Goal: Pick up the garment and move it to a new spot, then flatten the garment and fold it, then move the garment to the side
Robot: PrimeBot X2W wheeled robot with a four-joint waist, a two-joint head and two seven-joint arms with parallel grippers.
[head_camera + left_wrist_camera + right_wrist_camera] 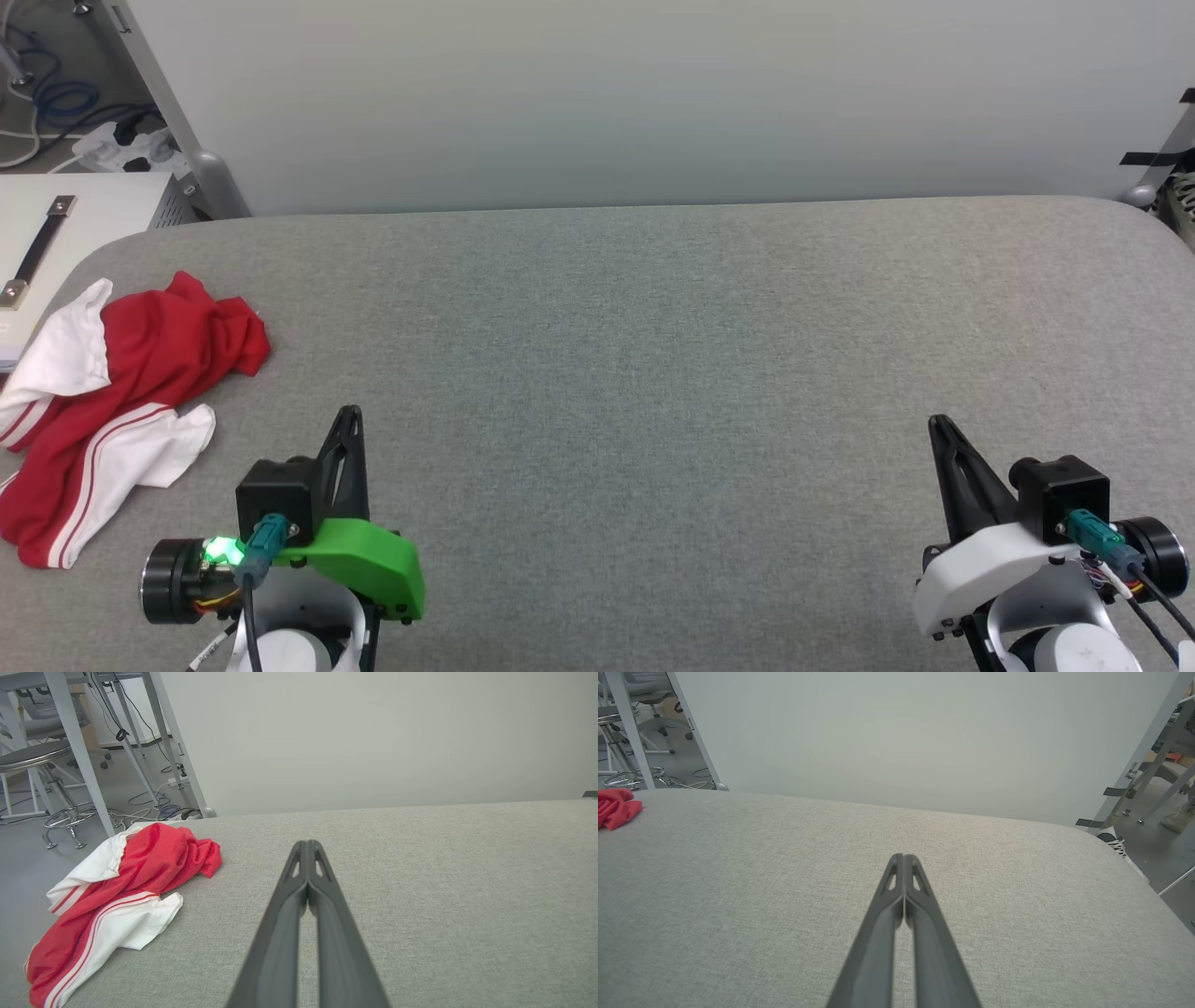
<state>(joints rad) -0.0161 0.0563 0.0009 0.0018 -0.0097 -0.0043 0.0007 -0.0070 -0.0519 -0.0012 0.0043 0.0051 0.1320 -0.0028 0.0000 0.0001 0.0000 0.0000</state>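
The garment [121,401], red with white sleeves and red-white striped trim, lies crumpled at the left edge of the grey table [635,373]. In the left wrist view the garment [117,896] sits to the left of my fingers; a red corner of it [616,808] shows at the far left of the right wrist view. My left gripper [350,413] rests at the lower left, just right of the garment and apart from it, shut and empty [307,843]. Far across the table at the lower right, my right gripper [935,422] is shut and empty too [903,857].
A pale wall [635,103] stands behind the table's far edge. A white box with a strap handle [56,243] sits off the table's left corner, with cables and a power strip [121,140] on the floor. Stools and table legs [60,765] stand to the left.
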